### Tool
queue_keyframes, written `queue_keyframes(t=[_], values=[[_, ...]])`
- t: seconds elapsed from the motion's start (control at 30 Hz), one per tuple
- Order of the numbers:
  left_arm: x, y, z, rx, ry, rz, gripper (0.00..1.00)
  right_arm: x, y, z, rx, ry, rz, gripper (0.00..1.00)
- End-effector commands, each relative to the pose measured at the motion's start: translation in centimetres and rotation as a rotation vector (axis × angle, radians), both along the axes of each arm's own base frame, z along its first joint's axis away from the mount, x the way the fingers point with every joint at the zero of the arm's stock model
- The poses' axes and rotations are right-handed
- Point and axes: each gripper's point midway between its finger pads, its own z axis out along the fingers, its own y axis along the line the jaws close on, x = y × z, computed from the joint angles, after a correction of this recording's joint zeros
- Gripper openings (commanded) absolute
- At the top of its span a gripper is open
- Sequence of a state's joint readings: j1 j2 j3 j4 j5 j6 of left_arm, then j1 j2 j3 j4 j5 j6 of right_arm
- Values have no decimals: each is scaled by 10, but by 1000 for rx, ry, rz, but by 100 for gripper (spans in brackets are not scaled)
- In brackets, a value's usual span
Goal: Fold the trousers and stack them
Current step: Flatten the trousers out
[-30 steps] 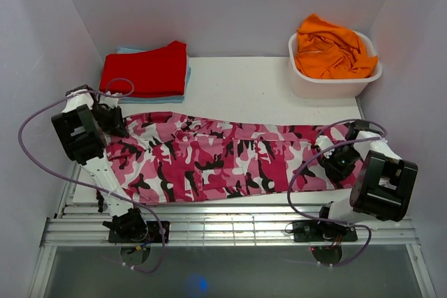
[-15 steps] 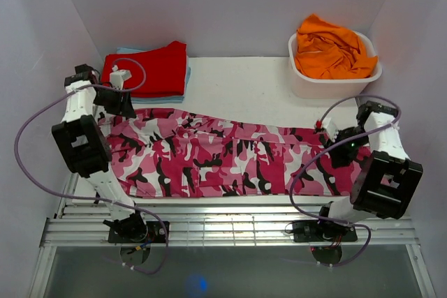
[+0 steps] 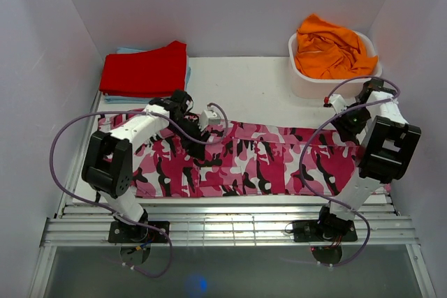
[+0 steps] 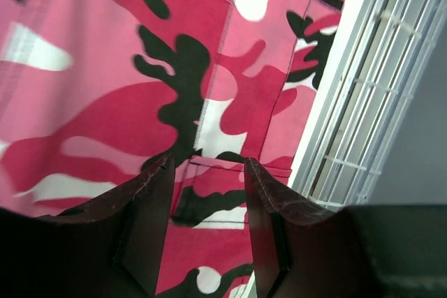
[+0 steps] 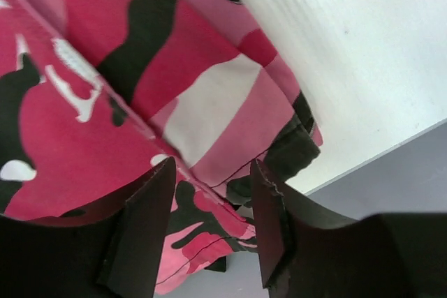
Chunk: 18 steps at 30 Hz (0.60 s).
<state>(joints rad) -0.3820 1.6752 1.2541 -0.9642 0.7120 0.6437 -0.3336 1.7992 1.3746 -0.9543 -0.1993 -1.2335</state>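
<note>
The trousers [image 3: 258, 162] lie flat across the near half of the bench [image 3: 258, 82], their long axis running left to right, in a band that looks doubled lengthwise. The print is pink, magenta, white and black camouflage, softly creased. My left fingers [image 4: 147, 228] hang above the cloth left of its middle, parted, with nothing between them. My right fingers [image 5: 143, 221] hover over the right end near its corner, also parted and empty. I judge the next fold runs end to end, so the right arm sits nearer its grab.
</note>
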Motion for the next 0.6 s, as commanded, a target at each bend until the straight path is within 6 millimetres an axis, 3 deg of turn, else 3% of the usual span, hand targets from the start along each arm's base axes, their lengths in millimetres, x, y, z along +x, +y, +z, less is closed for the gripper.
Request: queue_keyframes(t=[0.0,0.17,0.33,0.43,0.57], values=[[-16,-22,-8,3,-39,-69,55,31,-25,8,-91,-99,-44,55],[-33,-36,-34,80,-67,-159,55,48,-38,-3,-147,-144,-77,75],[-45,-39,-69,165,-23,-218,54,57,-47,-22,-181,-152,-85,80],[-48,-31,-81,204,-7,-229,53,49,-44,-33,-170,-96,-58,80],[-68,-11,-95,250,22,-270,51,23,-36,-55,-148,-1,15,76]])
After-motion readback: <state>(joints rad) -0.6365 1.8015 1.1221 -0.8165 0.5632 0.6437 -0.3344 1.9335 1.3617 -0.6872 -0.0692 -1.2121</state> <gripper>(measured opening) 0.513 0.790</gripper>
